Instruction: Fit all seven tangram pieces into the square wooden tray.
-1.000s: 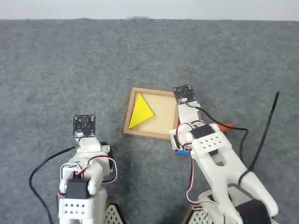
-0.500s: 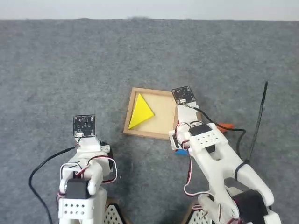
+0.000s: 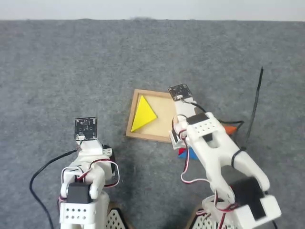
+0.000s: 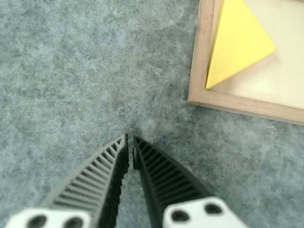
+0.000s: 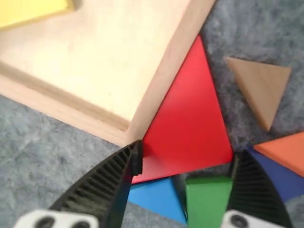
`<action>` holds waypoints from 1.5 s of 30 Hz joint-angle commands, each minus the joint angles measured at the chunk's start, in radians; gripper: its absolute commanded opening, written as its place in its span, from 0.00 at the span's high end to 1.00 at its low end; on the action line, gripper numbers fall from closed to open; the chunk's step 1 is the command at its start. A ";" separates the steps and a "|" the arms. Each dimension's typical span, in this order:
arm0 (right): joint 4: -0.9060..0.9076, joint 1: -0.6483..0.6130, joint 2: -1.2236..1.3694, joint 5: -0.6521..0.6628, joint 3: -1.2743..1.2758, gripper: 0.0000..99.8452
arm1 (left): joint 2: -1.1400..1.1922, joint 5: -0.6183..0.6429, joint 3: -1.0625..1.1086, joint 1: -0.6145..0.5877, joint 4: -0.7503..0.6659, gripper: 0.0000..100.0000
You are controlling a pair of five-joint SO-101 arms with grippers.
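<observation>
Finds red tri [image 5: 187, 128] flat on table [image 5: 28, 142], outside tray [image 5: 166, 71], touching right rim by near corner. Straddles it w/ right claw [image 5: 186, 161] spread wide. Risks snagging rim or pinching green pc [image 5: 206, 199] on closing. Has left claw [image 4: 130, 142] closed, empty, near-left of tray.

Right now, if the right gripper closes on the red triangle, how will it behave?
The red triangle looks flat and rigid, so it probably will not bend. Its smooth slanted edges may slip in the open right gripper. It lies against the tray, so it might catch there.
</observation>
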 commanded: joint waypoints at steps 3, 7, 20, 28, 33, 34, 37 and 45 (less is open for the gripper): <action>0.051 -0.016 0.056 0.066 -0.038 0.71 | -0.020 -0.015 -0.013 -0.006 0.005 0.99; 0.084 -0.035 0.065 0.072 -0.038 0.71 | -0.020 -0.015 -0.013 -0.006 0.005 0.99; 0.225 -0.021 0.229 0.110 -0.160 0.72 | -0.020 -0.015 -0.013 -0.006 0.005 0.99; 0.232 0.197 0.237 0.114 -0.176 0.81 | -0.020 -0.015 -0.013 -0.006 0.005 0.99; 0.226 0.366 0.236 0.199 -0.178 0.81 | -0.020 -0.015 -0.013 -0.006 0.005 0.99; 0.225 0.400 0.236 0.221 -0.183 0.81 | -0.020 -0.015 -0.013 -0.006 0.005 0.99; 0.205 0.449 0.234 0.272 -0.193 0.81 | -0.020 -0.015 -0.013 -0.006 0.005 0.99; 0.188 0.329 0.007 0.270 -0.147 0.80 | -0.020 -0.015 -0.013 -0.006 0.005 0.99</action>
